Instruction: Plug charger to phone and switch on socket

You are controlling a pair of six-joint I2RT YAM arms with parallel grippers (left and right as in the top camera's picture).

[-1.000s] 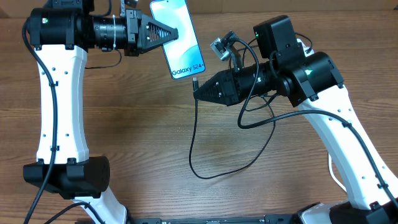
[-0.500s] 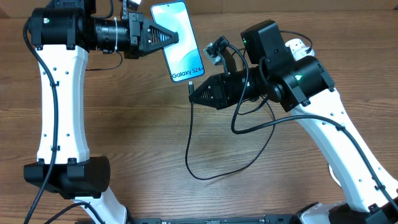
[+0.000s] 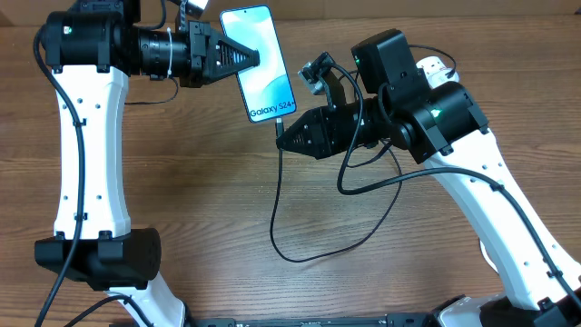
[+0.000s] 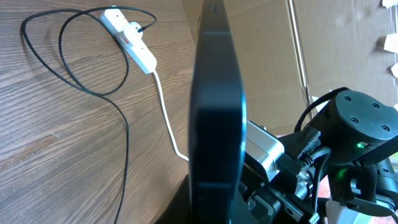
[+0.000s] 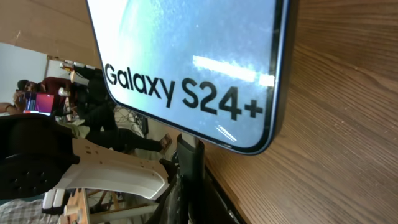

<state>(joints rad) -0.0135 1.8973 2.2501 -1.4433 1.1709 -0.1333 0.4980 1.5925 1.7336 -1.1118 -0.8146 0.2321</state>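
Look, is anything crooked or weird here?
Only the phone: the left end effector holds it slanted in the air, not flat on the table. The charger cable loops loosely across the wood. Nothing looks broken or spilled.

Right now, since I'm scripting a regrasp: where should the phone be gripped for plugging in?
Pinch the phone across its flat faces midway along a long edge, from the left, as the left gripper does; that leaves the short "Galaxy S24+" edge free for the charger.

Wood-grain table (image 3: pixel 200 209); cardboard wall (image 4: pixel 336 43) behind.
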